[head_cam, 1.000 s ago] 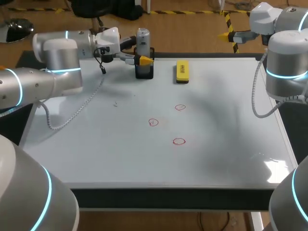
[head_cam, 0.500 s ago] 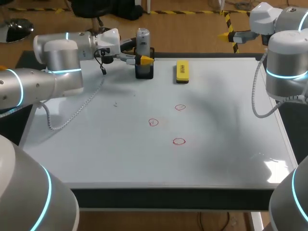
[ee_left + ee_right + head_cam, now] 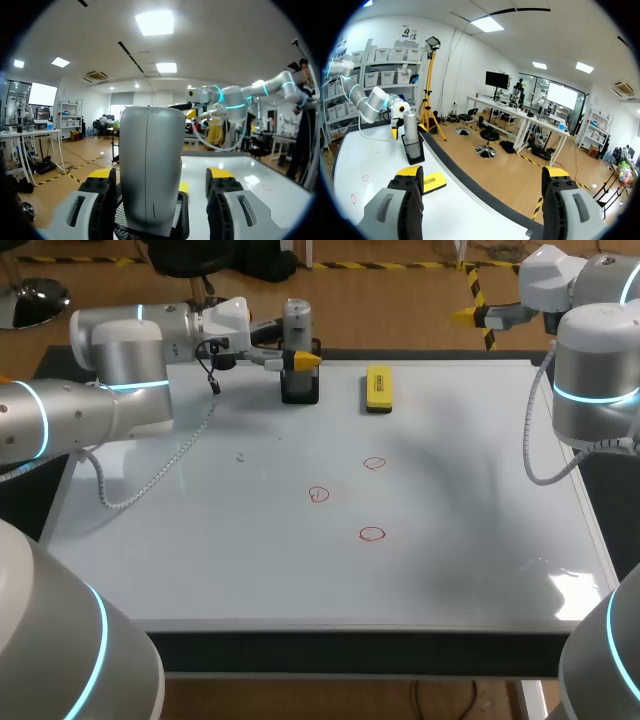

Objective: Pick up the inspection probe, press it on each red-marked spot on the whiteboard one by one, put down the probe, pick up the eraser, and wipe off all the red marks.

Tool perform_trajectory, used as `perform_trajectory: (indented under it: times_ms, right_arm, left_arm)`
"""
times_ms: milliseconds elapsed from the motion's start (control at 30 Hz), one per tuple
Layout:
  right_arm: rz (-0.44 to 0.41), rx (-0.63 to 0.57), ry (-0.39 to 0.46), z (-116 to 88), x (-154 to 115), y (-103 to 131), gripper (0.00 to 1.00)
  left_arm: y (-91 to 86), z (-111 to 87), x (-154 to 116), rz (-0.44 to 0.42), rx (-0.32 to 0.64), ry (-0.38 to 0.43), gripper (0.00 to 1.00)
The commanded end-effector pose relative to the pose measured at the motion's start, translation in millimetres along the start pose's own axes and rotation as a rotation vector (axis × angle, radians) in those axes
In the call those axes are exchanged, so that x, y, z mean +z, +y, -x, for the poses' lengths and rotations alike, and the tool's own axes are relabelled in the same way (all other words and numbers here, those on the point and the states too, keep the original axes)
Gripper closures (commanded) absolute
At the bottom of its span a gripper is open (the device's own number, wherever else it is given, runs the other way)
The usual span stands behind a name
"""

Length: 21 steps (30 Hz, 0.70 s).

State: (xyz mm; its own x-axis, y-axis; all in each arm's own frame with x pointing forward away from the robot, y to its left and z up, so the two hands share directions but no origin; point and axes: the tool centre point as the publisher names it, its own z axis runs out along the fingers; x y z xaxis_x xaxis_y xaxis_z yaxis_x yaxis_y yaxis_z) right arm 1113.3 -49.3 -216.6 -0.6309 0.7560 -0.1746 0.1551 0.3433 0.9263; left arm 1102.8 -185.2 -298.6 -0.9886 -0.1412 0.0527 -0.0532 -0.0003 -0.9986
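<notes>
Inspection probe upright in mesh holder

Upright in black holder at whiteboard's far edge: inspection probe, left hand at it. Just beside holder: yellow eraser. Near board centre: three red marks, apart.

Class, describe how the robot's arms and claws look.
The left arm and right arm are rounded silver-grey tubes with glowing cyan rings and loose pale cables. The left claw and right claw each have two grey fingers tipped bright yellow.
</notes>
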Motion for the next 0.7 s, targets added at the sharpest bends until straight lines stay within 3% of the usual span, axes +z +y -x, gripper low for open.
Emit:
perform_trajectory:
  times_ms: [33,67,200,433,500,567,700]
  right_arm:
    - [-0.001,0.000,0.001,0.4,0.1,0.0,0.00]
    - [-0.001,0.000,0.001,0.4,0.1,0.0,0.00]
    - [-0.001,0.000,0.001,0.4,0.1,0.0,0.00]
    - [-0.001,0.000,0.001,0.4,0.1,0.0,0.00]
    - [-0.001,0.000,0.001,0.4,0.1,0.0,0.00]
    - [-0.001,0.000,0.001,0.4,0.1,0.0,0.00]
    - [-0.001,0.000,0.001,0.4,0.1,0.0,0.00]
  left_arm:
    - [0.3,1.4,-0.5,0.003,0.003,0.006,0.44]
    - [0.3,1.6,-0.6,0.002,0.002,0.005,0.50]
    - [1.8,3.5,-1.5,0.000,0.003,0.005,0.59]
    - [-0.4,0.3,-2.5,-0.001,0.007,0.002,0.70]
    - [-0.8,0.0,-3.5,0.000,0.008,0.000,0.80]
    - [-1.1,0.7,-4.9,0.000,0.010,-0.003,1.00]
    - [-2.5,0.5,-5.7,0.006,0.013,0.001,1.00]
